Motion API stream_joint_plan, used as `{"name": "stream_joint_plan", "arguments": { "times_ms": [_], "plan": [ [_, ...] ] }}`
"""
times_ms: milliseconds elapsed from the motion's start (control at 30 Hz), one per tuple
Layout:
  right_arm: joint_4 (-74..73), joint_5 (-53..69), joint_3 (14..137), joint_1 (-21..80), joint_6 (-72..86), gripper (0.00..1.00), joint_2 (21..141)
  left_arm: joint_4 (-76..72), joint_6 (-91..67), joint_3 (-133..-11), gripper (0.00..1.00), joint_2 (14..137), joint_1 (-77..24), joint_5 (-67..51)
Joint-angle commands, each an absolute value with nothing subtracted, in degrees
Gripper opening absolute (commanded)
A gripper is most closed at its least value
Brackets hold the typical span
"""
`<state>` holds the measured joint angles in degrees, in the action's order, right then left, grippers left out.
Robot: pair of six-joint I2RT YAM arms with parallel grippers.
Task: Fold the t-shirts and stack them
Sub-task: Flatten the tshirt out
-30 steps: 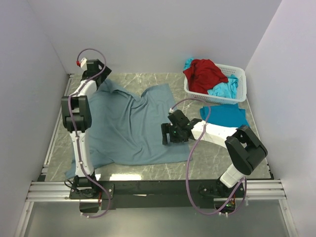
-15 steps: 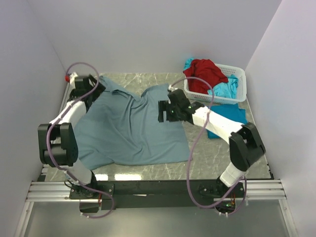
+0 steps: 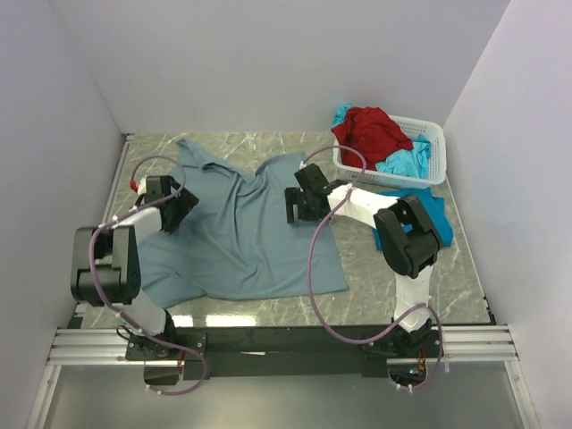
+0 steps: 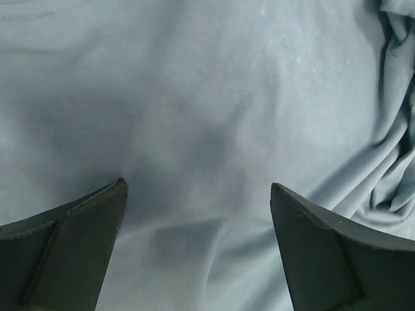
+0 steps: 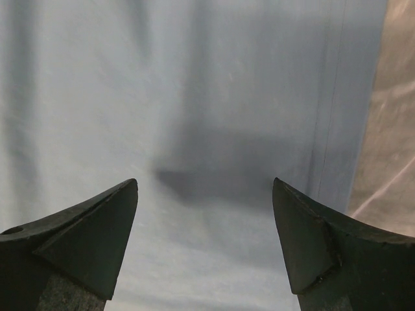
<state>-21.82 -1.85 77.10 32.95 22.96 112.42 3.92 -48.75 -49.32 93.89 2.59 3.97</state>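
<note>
grey-blue t-shirt (image 3: 241, 237): spread open across the middle of the marbled table (image 3: 384, 290), with its collar end toward the left; ridges of creased cloth run through its upper middle
left gripper (image 4: 198, 189): fingers spread wide with nothing between them, over the left part of the grey-blue t-shirt; whether the tips touch the cloth cannot be told
under the left gripper: smooth cloth, with a bunch of soft folds (image 4: 395, 129) off to the right edge of the wrist view
right gripper (image 5: 204, 184): fingers also wide apart and empty, over the far right part of the same shirt
under the right gripper: flat cloth, the stitched hem (image 5: 332, 97) running up the right side, bare table just beyond it
white lattice basket (image 3: 435, 134): at the far right corner of the table
red t-shirt (image 3: 366, 132): heaped in the basket's left half, rising over its rim
turquoise cloth (image 3: 407, 164): in the basket beside the red t-shirt
turquoise t-shirt (image 3: 429, 207): flat on the table just in front of the basket, partly covered by the right arm (image 3: 407, 237)
</note>
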Motion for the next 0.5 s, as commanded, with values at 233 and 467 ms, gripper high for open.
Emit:
{"name": "stream_joint_plan", "arguments": {
  "times_ms": [233, 467],
  "plan": [
    [-18.2, 1.2, 53.2, 33.7, 27.2, 0.88, 99.3, 20.0, -60.7, -28.8, 0.99, 73.5, 2.6, 10.0],
    [-22.1, 0.9, 47.0, 38.1, 29.4, 0.88, 81.9, 32.1, -66.5, -26.5, 0.99, 42.9, 2.5, 14.1]
  ]
}}
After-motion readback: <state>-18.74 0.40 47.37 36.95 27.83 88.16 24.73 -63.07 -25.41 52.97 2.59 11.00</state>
